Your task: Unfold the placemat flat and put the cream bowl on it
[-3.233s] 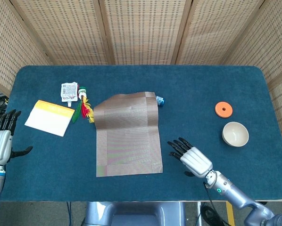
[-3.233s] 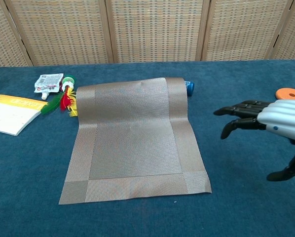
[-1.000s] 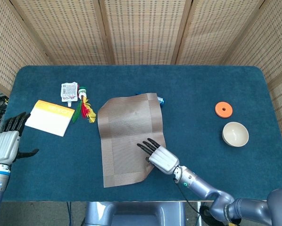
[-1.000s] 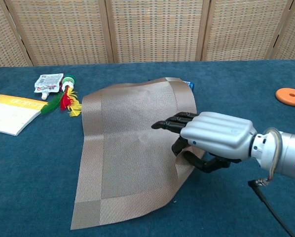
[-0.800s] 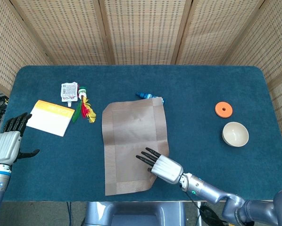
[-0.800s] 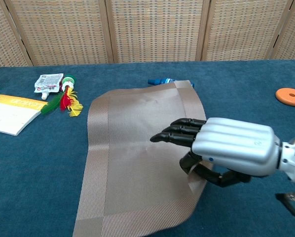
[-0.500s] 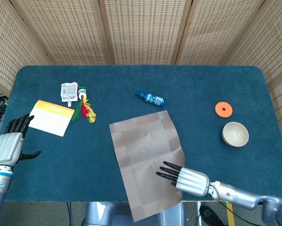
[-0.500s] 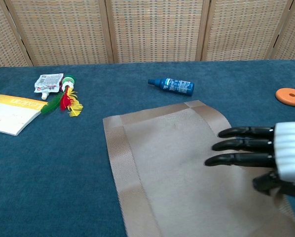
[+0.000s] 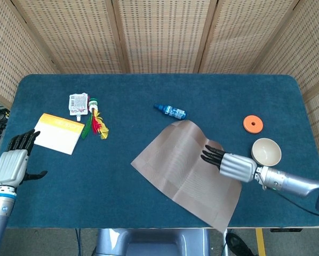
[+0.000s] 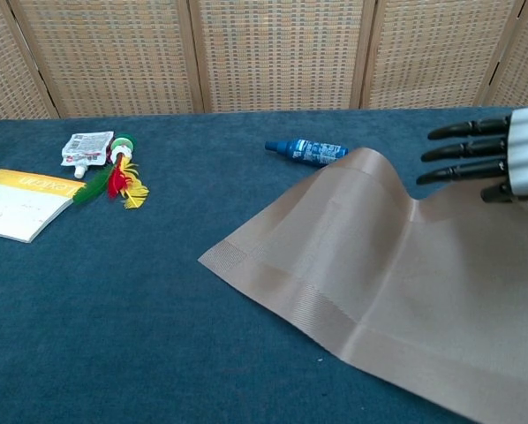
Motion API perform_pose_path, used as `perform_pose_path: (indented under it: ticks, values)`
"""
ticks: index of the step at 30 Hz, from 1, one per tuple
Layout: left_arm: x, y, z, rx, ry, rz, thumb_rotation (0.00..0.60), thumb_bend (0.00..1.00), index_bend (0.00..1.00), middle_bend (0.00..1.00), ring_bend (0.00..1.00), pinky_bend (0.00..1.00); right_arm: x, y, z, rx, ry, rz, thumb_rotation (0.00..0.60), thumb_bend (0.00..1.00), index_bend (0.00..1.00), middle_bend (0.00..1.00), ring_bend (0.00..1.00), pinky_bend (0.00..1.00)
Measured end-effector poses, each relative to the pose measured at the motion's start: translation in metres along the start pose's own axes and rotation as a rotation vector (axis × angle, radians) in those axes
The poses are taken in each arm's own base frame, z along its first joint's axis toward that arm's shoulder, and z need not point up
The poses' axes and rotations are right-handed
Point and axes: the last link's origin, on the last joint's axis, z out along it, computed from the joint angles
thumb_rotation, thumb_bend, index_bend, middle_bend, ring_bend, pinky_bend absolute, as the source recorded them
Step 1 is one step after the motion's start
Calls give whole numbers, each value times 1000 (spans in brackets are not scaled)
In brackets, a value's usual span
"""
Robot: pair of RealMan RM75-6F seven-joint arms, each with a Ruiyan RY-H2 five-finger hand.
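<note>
Right hand (image 9: pixel 231 164) grips the brown placemat (image 9: pixel 186 173), lifted and rumpled at its right side, beside the cream bowl (image 9: pixel 266 151) on the blue table (image 9: pixel 122 181); left hand (image 9: pixel 10 162) hovers open-fingered, holding nothing.

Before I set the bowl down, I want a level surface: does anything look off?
Yes. The placemat lies skewed and humped, raised where the right hand holds it, its near corner at the table edge.

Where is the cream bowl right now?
In the head view, the cream bowl sits on the table's right side, just below the orange disc and beside the right hand, off the placemat.
</note>
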Motion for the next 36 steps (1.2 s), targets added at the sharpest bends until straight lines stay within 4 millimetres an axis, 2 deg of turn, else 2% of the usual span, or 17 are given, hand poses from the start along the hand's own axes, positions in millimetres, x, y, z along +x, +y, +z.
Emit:
perform_pose_path:
  ticks: [4, 5, 6, 7, 8, 9, 10, 12, 13, 19, 23, 32, 36]
  values:
    - [-1, -2, 3, 13, -8, 2, 600, 0, 0, 0, 0, 0, -10, 31, 22, -71, -21, -66, 600, 487, 676, 106, 0, 0]
    - [-2, -2, 4, 16, -10, 4, 600, 0, 0, 0, 0, 0, -13, 38, 27, -91, -28, -76, 600, 447, 665, 94, 0, 0]
    - [-2, -2, 5, 17, -13, 5, 600, 0, 0, 0, 0, 0, -16, 46, 31, -118, -39, -89, 600, 345, 621, 64, 0, 0]
    - [-3, -2, 6, 19, -16, 7, 600, 0, 0, 0, 0, 0, -18, 52, 34, -139, -48, -100, 600, 217, 534, 32, 0, 0]
    - [-3, -2, 7, 19, -20, 9, 600, 0, 0, 0, 0, 0, -21, 58, 35, -162, -61, -112, 600, 134, 452, 15, 0, 0]
    - [-4, -2, 7, 19, -24, 11, 600, 0, 0, 0, 0, 0, -25, 65, 35, -197, -85, -129, 600, 47, 309, 0, 0, 0]
    - [-5, -1, 8, 18, -30, 13, 600, 0, 0, 0, 0, 0, -29, 70, 35, -224, -106, -136, 600, 10, 177, 0, 0, 0]
    - [-6, -1, 8, 16, -34, 14, 600, 0, 0, 0, 0, 0, -34, 78, 32, -286, -139, -133, 600, 0, 39, 0, 0, 0]
    - [-6, 0, 8, 14, -35, 15, 600, 0, 0, 0, 0, 0, -36, 80, 29, -312, -146, -124, 600, 0, 8, 0, 0, 0]
    - [-7, 2, 6, 2, -38, 18, 600, 0, 0, 0, 0, 0, -33, 74, 3, -434, -121, -32, 600, 0, 0, 0, 0, 0]
    - [-7, 4, 5, -21, -24, 24, 600, 0, 0, 0, 0, 0, -24, 64, -15, -545, -84, 94, 600, 0, 0, 0, 0, 0]
    - [-19, 15, 14, -184, 2, 52, 600, 0, 0, 0, 0, 0, 15, 19, -57, -795, -8, 495, 600, 0, 0, 0, 0, 0]
    - [-32, 25, 25, -284, -28, 44, 600, 0, 5, 0, 0, 0, 30, -6, -87, -909, -8, 628, 600, 0, 0, 0, 0, 0]
